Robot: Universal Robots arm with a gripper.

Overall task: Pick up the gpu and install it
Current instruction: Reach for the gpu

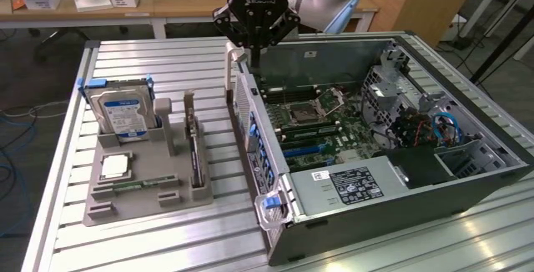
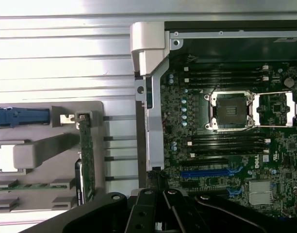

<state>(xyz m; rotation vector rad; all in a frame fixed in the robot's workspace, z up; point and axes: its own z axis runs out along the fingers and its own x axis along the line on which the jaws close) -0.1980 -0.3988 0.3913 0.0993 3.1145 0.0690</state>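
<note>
While the gpu (image 1: 197, 159) stands on edge in the grey holder (image 1: 125, 206), toward the table's (image 1: 159, 244) edge at the exterior view's left, its long axis runs parallel to the facing wall of the open computer case (image 1: 250, 119). The gripper (image 1: 254, 56), fingers together and empty, hangs above that wall, with the card on its holder side.

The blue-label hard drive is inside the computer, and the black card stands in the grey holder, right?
Not quite. In the exterior view the hard drive stands in the grey holder too, outside the computer; the black card, the gpu, does stand there.
</note>
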